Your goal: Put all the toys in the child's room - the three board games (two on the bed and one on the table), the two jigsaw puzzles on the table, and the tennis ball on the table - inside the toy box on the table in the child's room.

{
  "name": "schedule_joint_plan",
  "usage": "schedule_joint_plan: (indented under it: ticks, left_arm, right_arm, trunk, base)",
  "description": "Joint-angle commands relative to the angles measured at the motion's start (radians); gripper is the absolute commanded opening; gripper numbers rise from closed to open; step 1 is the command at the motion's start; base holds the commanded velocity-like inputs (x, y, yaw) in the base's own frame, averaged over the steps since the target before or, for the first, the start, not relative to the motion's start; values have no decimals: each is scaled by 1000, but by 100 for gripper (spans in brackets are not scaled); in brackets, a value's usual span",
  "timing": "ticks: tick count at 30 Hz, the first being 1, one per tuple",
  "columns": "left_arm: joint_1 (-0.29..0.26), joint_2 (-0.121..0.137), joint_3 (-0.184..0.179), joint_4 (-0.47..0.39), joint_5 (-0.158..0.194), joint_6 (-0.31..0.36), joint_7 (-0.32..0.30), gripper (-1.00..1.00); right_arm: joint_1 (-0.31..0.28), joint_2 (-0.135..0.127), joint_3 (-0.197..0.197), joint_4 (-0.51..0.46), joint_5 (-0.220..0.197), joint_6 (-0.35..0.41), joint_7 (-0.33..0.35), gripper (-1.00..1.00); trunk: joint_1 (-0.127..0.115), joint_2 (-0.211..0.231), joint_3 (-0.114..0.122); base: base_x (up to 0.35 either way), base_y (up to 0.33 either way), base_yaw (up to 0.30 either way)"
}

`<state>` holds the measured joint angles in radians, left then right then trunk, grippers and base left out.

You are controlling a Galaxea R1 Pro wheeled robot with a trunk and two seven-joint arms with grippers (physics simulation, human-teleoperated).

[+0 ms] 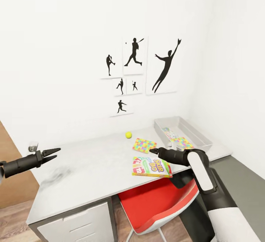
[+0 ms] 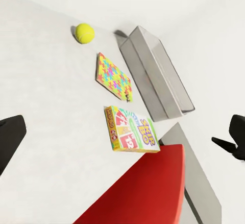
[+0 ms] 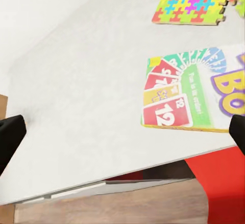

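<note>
On the white table lie a yellow-green tennis ball, a mosaic jigsaw puzzle and the white-and-green Skip-Bo board game. The grey toy box stands at the table's right end, with a second puzzle lying inside it. My right gripper hovers open just above the Skip-Bo box and beside the puzzle, holding nothing. My left gripper is open over the table's left part, far from the toys.
A red chair is pushed under the table's front edge below the Skip-Bo box. White drawers sit under the left front. Black silhouette sports pictures hang on the white wall behind. A wall stands close to the right.
</note>
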<state>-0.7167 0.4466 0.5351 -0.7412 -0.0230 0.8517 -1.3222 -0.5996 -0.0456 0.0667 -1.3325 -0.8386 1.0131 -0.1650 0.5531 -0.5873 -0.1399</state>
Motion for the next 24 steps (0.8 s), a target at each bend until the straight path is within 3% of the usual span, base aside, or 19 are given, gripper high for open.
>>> schedule_joint_plan:
  ticks: [1,7,18,21,24]
  left_arm:
    - [-1,0,2,0,-3,10,-5,100]
    - [-1,1,2,0,-3,10,-6,100]
    - [-1,4,2,0,-3,10,-6,100]
    - [-1,4,2,0,-2,10,-6,100]
    - [-1,3,2,0,-2,10,-6,100]
  right_arm:
    - [-8,1,5,6,-10,-8,-34,100]
    - [-29,13,10,14,-11,-19,-142,100]
    - [-49,16,14,26,-9,-20,-164,100]
    - [-52,18,14,31,11,-21,-169,100]
    - [-84,38,14,57,70,-15,-208,100]
  trunk:
    - [0,-2,-2]
    - [0,-2,-2]
    - [0,-2,-2]
    - [0,-2,-2]
    - [0,-2,-2]
  base:
    - [0,0,58]
    - [0,0,15]
    - [0,0,1]
    - [0,0,0]
    - [0,0,0]
